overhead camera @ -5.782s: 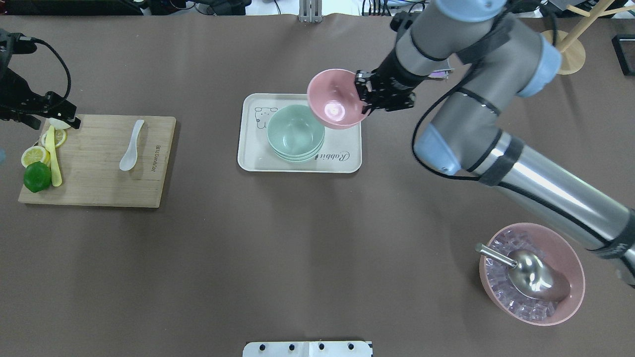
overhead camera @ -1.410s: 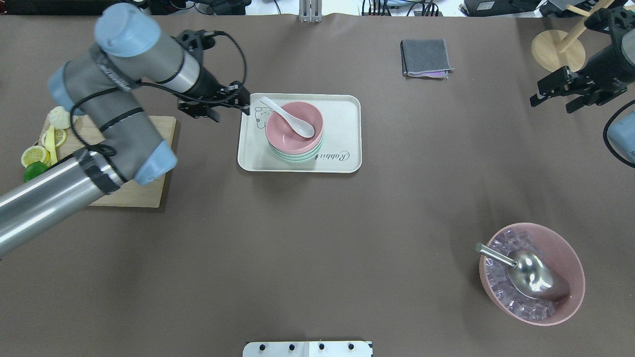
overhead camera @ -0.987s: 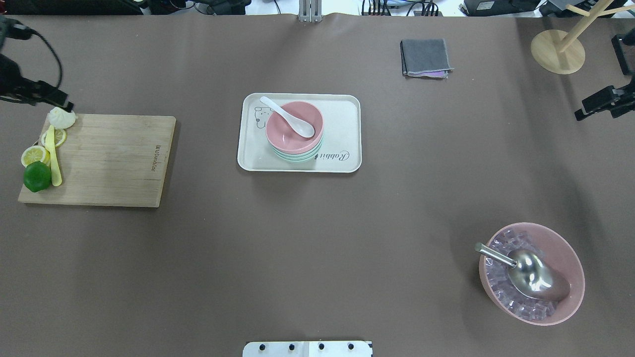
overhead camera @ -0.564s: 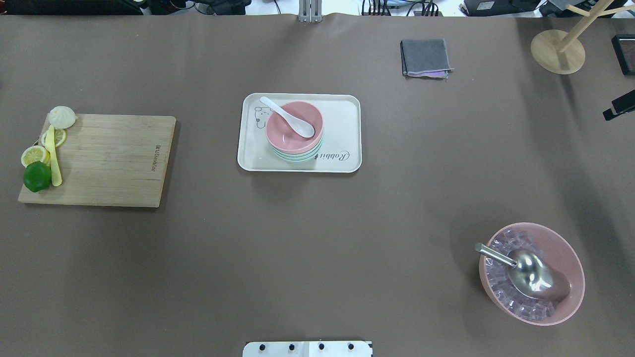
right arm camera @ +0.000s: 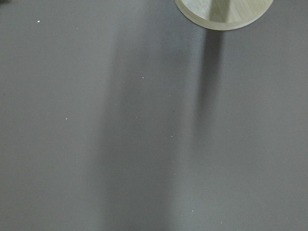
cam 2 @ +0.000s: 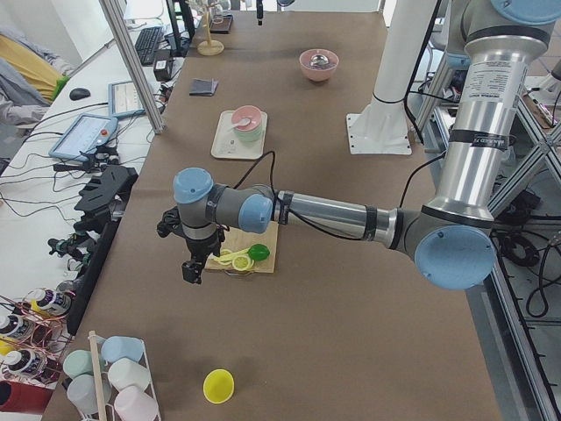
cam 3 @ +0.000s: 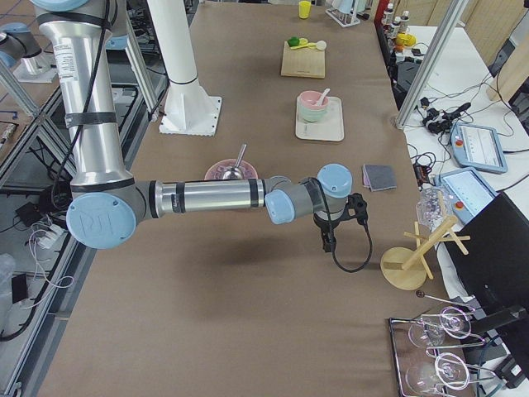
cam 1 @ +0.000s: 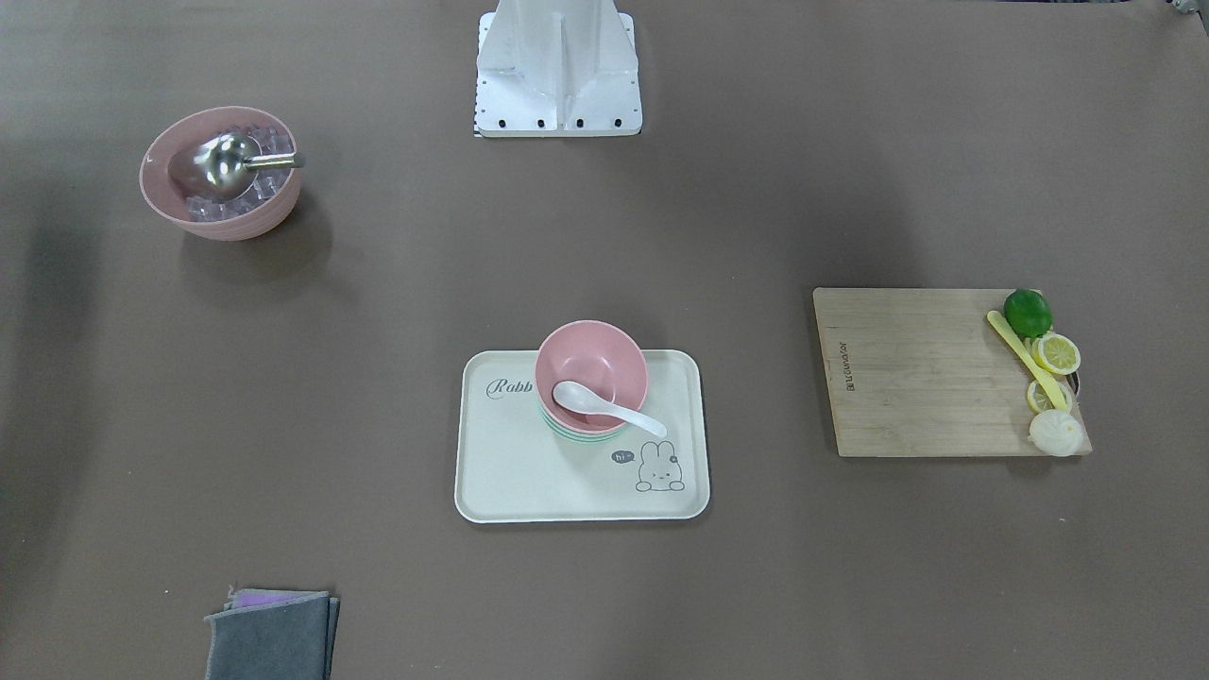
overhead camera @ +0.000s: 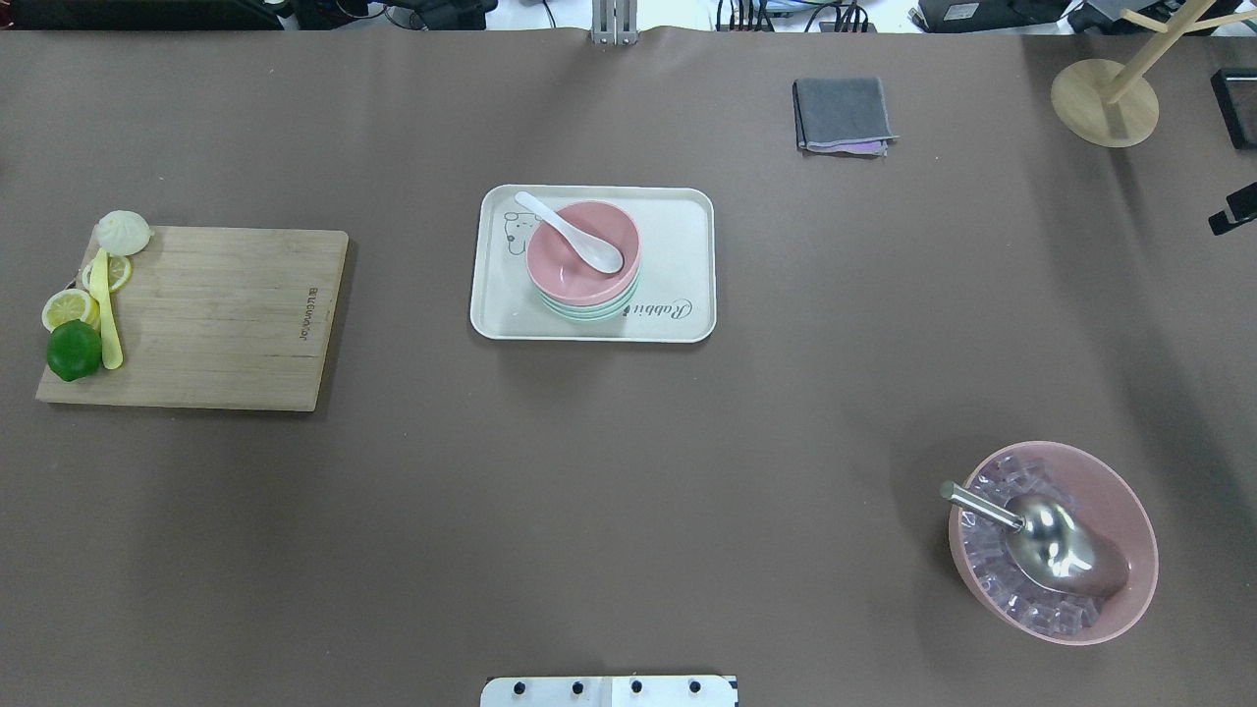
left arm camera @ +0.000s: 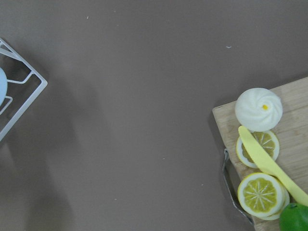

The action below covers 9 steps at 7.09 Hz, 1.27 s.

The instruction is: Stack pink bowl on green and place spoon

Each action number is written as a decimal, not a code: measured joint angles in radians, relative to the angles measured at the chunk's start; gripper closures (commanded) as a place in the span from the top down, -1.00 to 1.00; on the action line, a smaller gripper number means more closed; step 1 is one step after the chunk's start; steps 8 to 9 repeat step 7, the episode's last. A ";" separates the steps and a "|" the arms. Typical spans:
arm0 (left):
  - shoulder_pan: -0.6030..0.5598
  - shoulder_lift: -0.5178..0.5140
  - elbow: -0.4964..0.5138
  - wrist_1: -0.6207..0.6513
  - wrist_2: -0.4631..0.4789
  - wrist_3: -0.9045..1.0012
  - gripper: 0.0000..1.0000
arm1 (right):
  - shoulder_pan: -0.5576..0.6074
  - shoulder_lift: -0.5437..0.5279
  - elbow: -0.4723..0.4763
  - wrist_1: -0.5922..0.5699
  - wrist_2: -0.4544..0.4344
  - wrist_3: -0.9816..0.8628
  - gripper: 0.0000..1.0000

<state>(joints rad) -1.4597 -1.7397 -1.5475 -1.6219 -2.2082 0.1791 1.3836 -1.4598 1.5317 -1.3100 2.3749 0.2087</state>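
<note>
The left claw [cam 2: 191, 268] hangs just off the outer end of the board [overhead camera: 216, 314]. It shows only in the left side view, so I cannot tell whether its jaws are wide or narrow. Nearest it, along that end of the board, lie one white bun [overhead camera: 123, 232], three lemon slices [overhead camera: 69, 308], one yellow knife [overhead camera: 106, 314] and one lime [overhead camera: 74, 350]. The one tray [overhead camera: 687, 226] sits well apart from this claw, toward the right claw [cam 3: 328, 241]. On the tray the pink bowl [overhead camera: 579, 257] is nested on top of the green bowls [overhead camera: 589, 310]. Only their rims show, so their number is unclear. The one white spoon [overhead camera: 570, 228] rests with its scoop inside the pink bowl. Its handle leans over the rim on the side facing the left claw. The right claw hovers between one folded grey cloth [cam 3: 380, 176] and one wooden stand [cam 3: 405, 266], near both and holding nothing that can be seen. Only a dark sliver of it reaches the overhead view, so its opening cannot be told either. The tray lies well beyond the cloth from this claw. Closer to the robot's base than this claw stands one ice bowl [overhead camera: 1129, 491], also pink, with one metal scoop [overhead camera: 1051, 545] lying in it.
</note>
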 measured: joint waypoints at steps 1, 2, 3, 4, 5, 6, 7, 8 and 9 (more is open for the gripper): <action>-0.002 0.003 -0.004 0.004 0.003 0.008 0.97 | 0.000 0.000 0.000 0.000 -0.001 0.000 1.00; -0.003 0.013 -0.012 0.004 0.004 0.011 0.97 | 0.000 0.000 0.001 0.000 -0.003 0.001 1.00; -0.003 0.026 -0.022 0.000 0.004 0.011 0.97 | 0.000 0.001 0.001 0.000 -0.003 0.001 1.00; -0.004 0.033 -0.031 -0.003 0.006 0.010 0.97 | 0.000 0.002 0.001 0.000 -0.003 0.001 1.00; -0.004 0.036 -0.042 -0.004 0.007 0.008 0.97 | 0.000 0.002 0.001 0.000 -0.003 0.001 1.00; -0.004 0.036 -0.057 -0.002 0.005 0.008 0.97 | 0.000 0.002 0.000 0.000 -0.003 0.001 1.00; -0.003 0.037 -0.072 0.000 0.004 0.009 0.97 | 0.000 0.002 -0.001 0.000 -0.003 0.001 1.00; -0.003 0.037 -0.072 0.000 0.004 0.009 0.97 | 0.000 0.002 -0.001 0.000 -0.003 0.001 1.00; -0.003 0.037 -0.072 0.000 0.004 0.009 0.97 | 0.000 0.002 -0.001 0.000 -0.003 0.001 1.00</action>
